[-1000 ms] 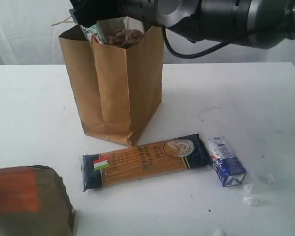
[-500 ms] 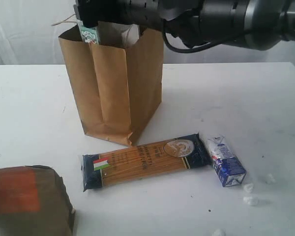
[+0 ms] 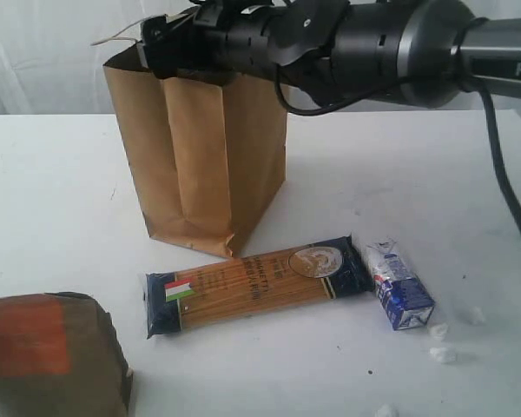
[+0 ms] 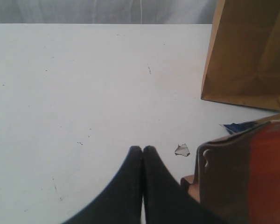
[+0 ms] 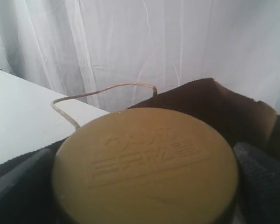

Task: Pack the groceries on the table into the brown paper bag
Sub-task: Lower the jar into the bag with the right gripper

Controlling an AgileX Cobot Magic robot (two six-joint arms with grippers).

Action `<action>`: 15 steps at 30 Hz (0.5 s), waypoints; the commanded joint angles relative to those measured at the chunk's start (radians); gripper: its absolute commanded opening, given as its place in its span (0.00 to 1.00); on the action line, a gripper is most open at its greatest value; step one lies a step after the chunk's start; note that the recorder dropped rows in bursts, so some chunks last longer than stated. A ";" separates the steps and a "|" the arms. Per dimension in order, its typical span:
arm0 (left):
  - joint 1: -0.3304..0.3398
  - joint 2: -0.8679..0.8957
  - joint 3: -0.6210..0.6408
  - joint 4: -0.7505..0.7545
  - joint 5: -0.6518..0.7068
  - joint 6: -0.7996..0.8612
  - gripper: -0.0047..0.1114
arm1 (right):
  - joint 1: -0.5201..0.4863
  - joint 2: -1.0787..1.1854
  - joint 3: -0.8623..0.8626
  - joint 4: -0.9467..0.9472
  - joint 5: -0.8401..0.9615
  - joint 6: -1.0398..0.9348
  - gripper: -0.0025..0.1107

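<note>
Tan-lidded jar (image 5: 144,154) is gripped by right claw (image 5: 141,186) at brown paper bag (image 3: 200,156) mouth, left claw (image 4: 143,150) is seen closed, empty, above table (image 4: 74,84).

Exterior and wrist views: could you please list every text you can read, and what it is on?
"PiP", cut off by the frame edge, on the right arm.
Print on the spaghetti packet: too blurred.
Print on the carton: too blurred.
Embossed marks on the jar lid: unreadable.

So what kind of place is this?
Probably a robot test room, not a shop: a plain white table, white curtains behind, and a robot arm over a brown paper bag.
</note>
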State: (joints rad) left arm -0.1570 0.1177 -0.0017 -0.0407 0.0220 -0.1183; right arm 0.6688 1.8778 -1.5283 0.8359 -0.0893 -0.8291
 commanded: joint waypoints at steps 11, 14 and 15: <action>-0.007 -0.008 0.002 -0.010 0.003 -0.006 0.04 | -0.031 0.013 0.055 0.075 -0.030 -0.004 0.50; -0.007 -0.008 0.002 -0.010 0.003 -0.006 0.04 | -0.031 0.012 0.055 0.075 -0.018 -0.004 0.56; -0.007 -0.008 0.002 -0.010 0.003 -0.006 0.04 | -0.031 0.012 0.055 0.075 -0.016 -0.004 0.59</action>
State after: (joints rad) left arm -0.1570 0.1177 -0.0017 -0.0407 0.0220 -0.1183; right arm 0.6456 1.8926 -1.4775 0.9153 -0.1049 -0.8291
